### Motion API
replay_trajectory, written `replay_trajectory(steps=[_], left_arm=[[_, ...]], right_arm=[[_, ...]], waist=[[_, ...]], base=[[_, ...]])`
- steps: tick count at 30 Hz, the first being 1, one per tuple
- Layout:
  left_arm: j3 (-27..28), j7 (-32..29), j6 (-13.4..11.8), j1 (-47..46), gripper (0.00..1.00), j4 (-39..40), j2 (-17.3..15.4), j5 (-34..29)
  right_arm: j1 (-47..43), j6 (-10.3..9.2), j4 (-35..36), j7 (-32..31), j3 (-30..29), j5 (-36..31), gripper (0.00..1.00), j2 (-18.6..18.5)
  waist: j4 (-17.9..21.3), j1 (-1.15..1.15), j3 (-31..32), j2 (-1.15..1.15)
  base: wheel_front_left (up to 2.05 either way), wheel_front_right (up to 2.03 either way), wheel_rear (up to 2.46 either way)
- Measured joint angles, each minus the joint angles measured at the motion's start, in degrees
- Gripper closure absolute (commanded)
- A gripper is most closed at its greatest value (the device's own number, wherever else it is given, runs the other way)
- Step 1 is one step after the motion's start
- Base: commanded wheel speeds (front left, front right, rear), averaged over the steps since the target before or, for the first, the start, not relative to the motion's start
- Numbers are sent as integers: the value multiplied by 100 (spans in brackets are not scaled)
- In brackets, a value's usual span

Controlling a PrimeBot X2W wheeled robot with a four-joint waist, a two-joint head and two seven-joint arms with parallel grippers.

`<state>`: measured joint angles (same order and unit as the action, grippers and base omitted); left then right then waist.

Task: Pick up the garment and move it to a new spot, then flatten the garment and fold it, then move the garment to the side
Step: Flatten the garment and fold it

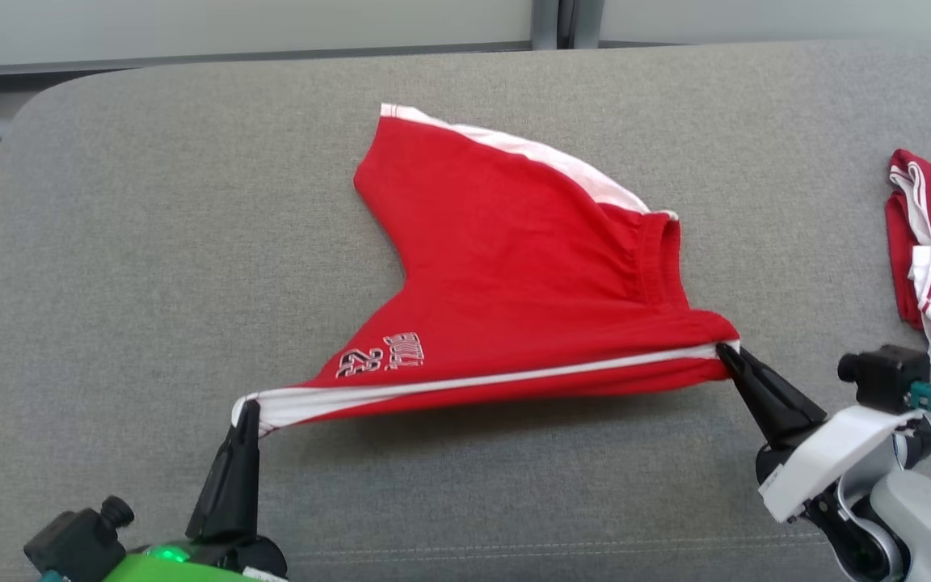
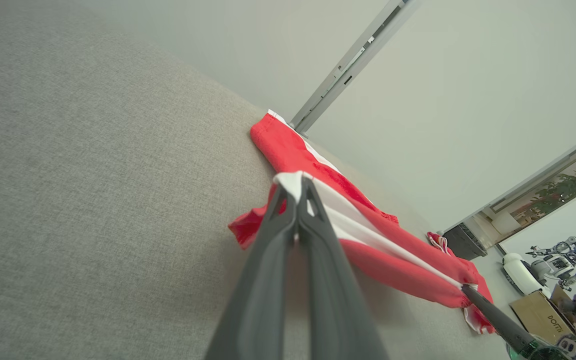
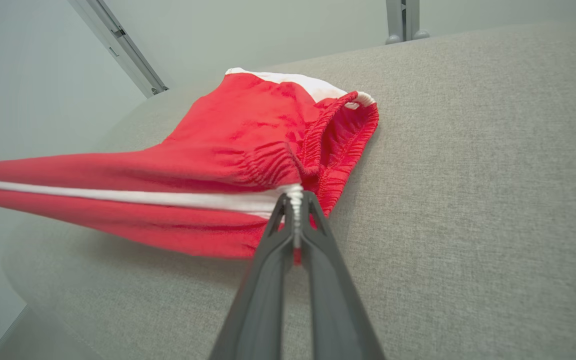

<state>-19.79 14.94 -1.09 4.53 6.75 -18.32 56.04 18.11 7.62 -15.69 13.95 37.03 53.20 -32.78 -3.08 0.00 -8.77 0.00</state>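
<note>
The left gripper (image 1: 246, 409) has its two dark fingers pressed flat together, pinching the white hem corner of one leg of the red shorts (image 1: 514, 267). The right gripper (image 1: 726, 350) is clamped just as tightly, on the end of the white side stripe where it meets the waistband. The fabric is pulled taut between the two. Its near edge is lifted off the grey cushion (image 1: 150, 242) and casts a shadow on it, while the far leg and the back of the waist rest near the middle of the cushion.

The shorts look like soft jersey, red with white stripes down the sides and a gathered elastic waist. The cushion is a coarse grey weave with a rounded corner. A second red-and-white garment (image 1: 930, 259) lies folded at the right edge of the cushion, well apart from the shorts.

From the head view you can read the white outlined lettering and a "23" printed near the held leg's hem. The right wrist view looks straight into the gaping waistband, with its puckered ribs and a white cord edge caught between the fingertips. The left wrist view runs along the stretched stripe to the other gripper's tip. Beyond that it takes in the room: a cardboard box (image 2: 540, 312) on the floor, whose contents I cannot make out, a small robot figure (image 2: 568, 255), and a leafy plant (image 2: 563, 187).
</note>
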Motion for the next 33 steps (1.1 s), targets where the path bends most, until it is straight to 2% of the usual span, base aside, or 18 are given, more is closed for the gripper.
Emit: replay_trajectory(steps=[9, 21, 26, 33], left_arm=[[14, 0, -78, 905, 100, 566, 163, -364], [98, -24, -346, 1959, 100, 1477, -3, -487], [16, -154, -223, 1853, 100, 1461, -143, -560], [-1, -483, 36, 675, 100, 594, -190, -545]], right_arm=[[-1278, -1, 612, -112, -915, -361, 100, 258], [-2961, 0, 2102, -1216, -2185, -972, 100, 620], [-3092, -7, 2505, -1690, -2481, -1176, 100, 931], [-2641, -9, 2058, -1935, -2365, -1172, 100, 1356]], waist=[[-172, 0, 360, 0], [-360, 0, 469, 0], [-253, 0, 478, 0], [-54, 0, 586, 0]], base=[[0, 0, 0], [0, 0, 0], [0, 0, 0], [0, 0, 0]])
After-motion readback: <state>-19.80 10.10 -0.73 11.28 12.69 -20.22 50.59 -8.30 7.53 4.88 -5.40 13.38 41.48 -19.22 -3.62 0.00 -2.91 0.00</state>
